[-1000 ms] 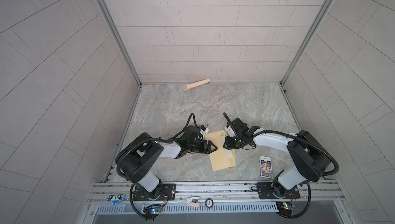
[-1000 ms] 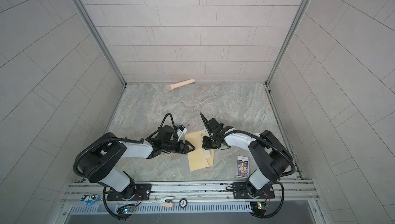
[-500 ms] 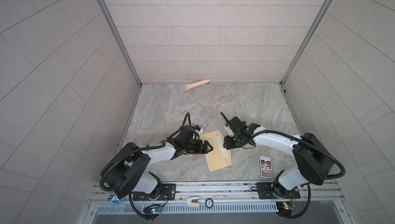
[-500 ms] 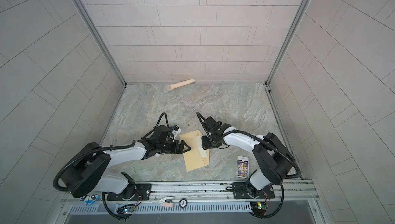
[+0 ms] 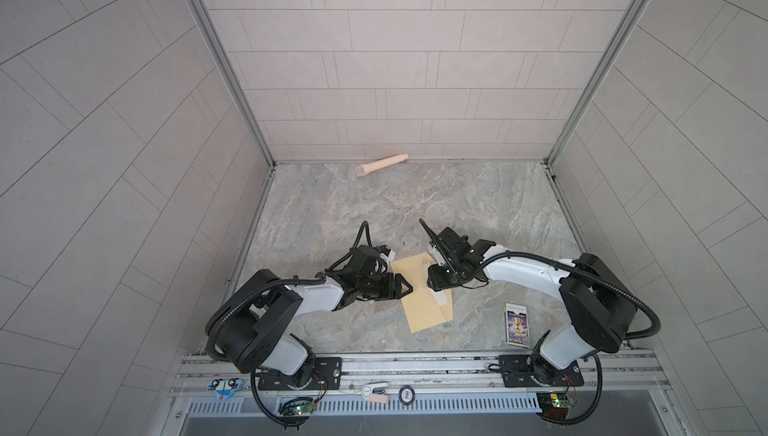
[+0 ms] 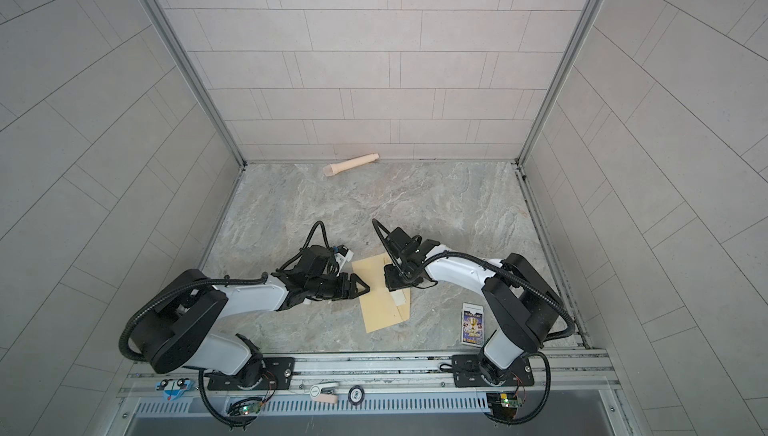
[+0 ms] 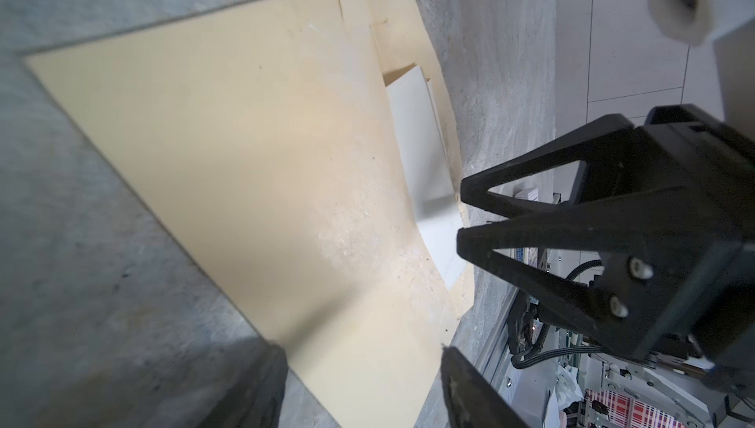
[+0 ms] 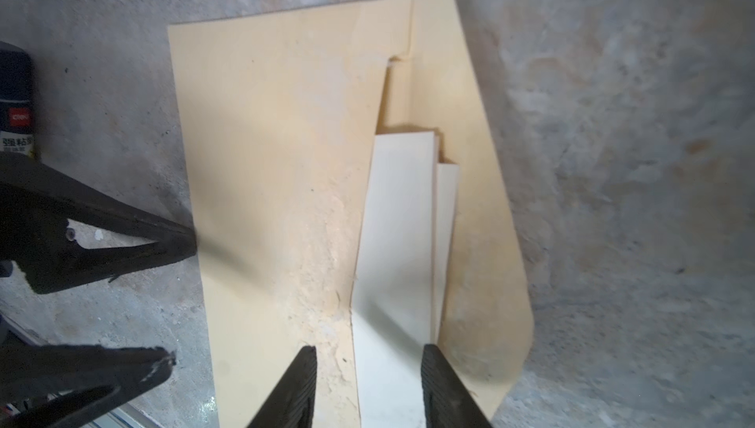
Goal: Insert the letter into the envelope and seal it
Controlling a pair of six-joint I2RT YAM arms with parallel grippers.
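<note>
The yellow-tan envelope (image 5: pixel 417 309) (image 6: pixel 380 309) lies flat near the table's front, between both arms. Its flap (image 8: pixel 486 201) lies open on the side toward the right arm. The cream-white letter (image 8: pixel 400 221) (image 7: pixel 425 160) sticks partly out of the envelope's mouth, folded. My right gripper (image 8: pixel 369 350) (image 5: pixel 434 282) is open just above that letter, one finger on each side. My left gripper (image 7: pixel 361 354) (image 5: pixel 406 288) is open at the opposite long edge, with the envelope (image 7: pixel 265 160) edge between its fingers. I cannot tell whether it touches the paper.
A peach cylinder (image 5: pixel 380 164) (image 6: pixel 351 164) lies against the back wall. A small printed card pack (image 5: pixel 517 323) (image 6: pixel 473 323) lies at the front right. A dark labelled tube (image 8: pixel 16 119) stands beside the left gripper. The metal rail (image 5: pixel 415 365) borders the table's front.
The envelope has slid slightly left. My left gripper moved slightly left with it, staying at its edge. My right gripper has barely moved.
</note>
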